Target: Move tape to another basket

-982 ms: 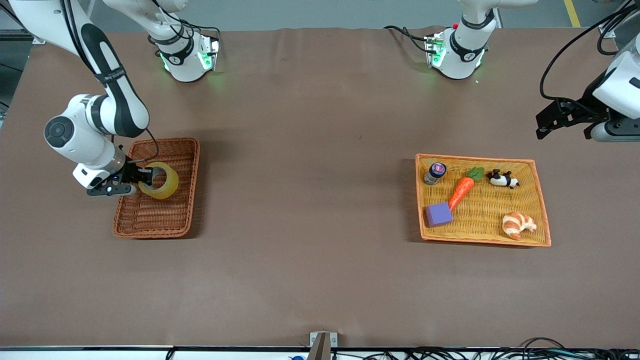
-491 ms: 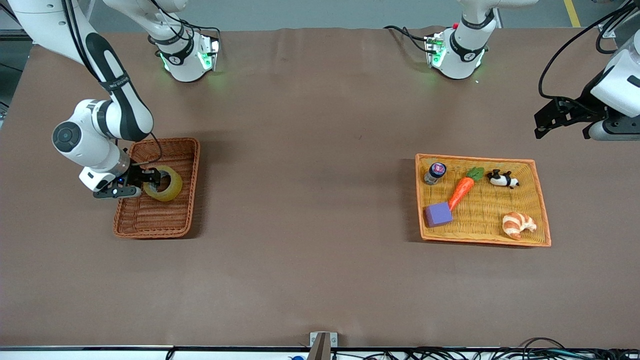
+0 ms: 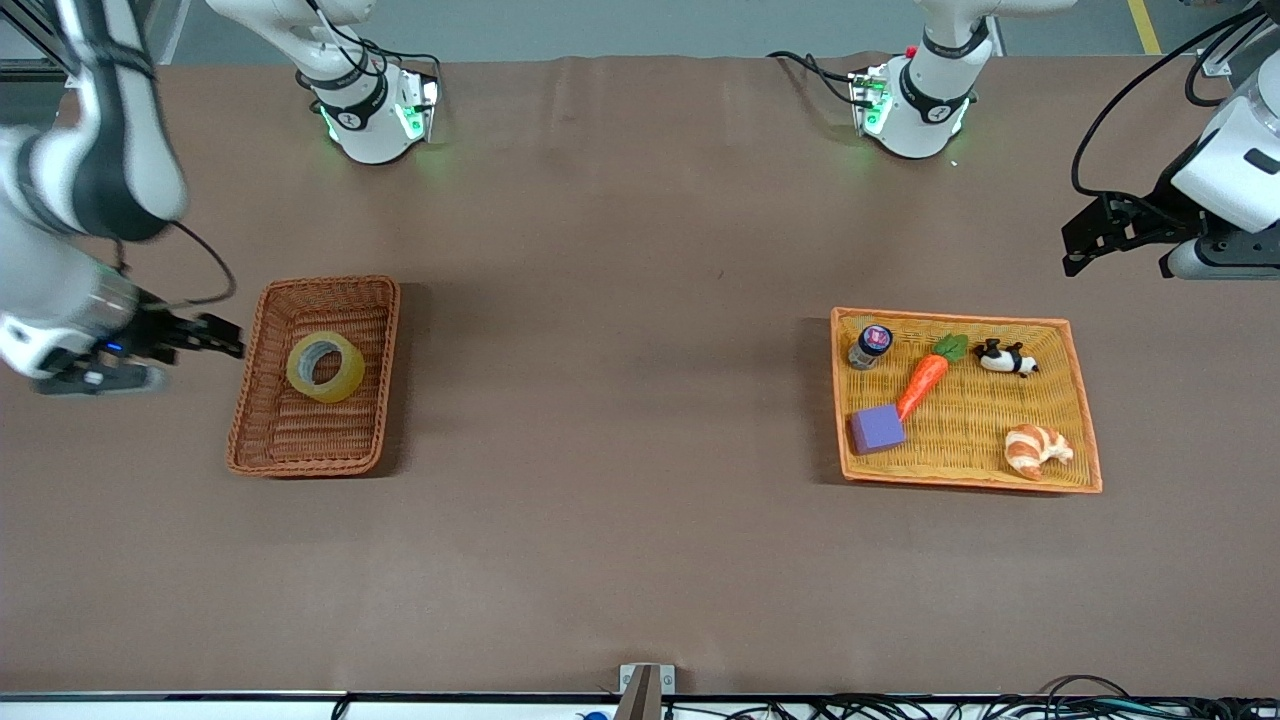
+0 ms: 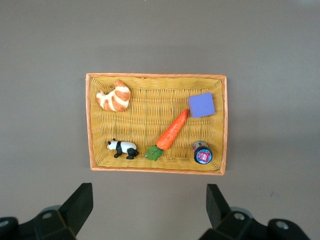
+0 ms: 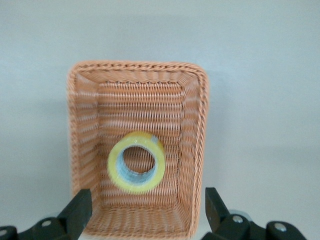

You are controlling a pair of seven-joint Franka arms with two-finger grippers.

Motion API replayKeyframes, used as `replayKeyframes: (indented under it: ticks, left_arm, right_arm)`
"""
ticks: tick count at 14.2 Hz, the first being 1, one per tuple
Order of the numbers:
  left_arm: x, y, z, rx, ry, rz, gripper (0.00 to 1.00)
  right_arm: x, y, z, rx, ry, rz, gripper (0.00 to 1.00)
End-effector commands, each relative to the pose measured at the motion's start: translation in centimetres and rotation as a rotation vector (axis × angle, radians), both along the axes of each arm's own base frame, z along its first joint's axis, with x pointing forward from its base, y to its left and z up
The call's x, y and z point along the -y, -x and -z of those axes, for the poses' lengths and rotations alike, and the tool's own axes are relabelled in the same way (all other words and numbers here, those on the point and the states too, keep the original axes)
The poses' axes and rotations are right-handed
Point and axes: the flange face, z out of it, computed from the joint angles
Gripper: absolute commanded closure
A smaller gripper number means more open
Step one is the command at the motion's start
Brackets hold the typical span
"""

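Glossy translucent tape point(image 3: 325, 367) lies in rough woven wicker basket point(image 3: 255, 440) on matt table point(image 3: 620, 420).

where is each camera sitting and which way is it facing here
Front view: high across the table, facing both arms' bases; shows right claw beside the wicker basket.
Left wrist view: above the yellow tray, looking down; open left claw shows.
Right wrist view: looks down on the tape; open claw shows.
Front and right wrist share tape and basket.
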Motion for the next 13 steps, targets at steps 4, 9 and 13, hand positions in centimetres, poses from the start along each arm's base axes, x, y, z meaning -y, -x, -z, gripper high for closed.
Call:
replayKeyframes:
  ticks: [4, 9, 13]
  left_arm:
    - [0.8, 0.4, -0.4, 0.001, -0.007, 0.028, 0.00]
    - [1.3, 0.9, -0.7, -0.009, -0.017, 0.025, 0.00]
    - [1.7, 0.9, -0.8, -0.006, -0.020, 0.048, 0.00]
  right_arm:
    - [0.4, 0.7, -14.6, 0.036, 0.056, 0.129, 0.00]
    - [-0.2, 2.6, -16.8, 0.062, 0.042, 0.156, 0.00]
    - [-1.6, 2.7, -16.7, 0.044, 0.043, 0.132, 0.00]
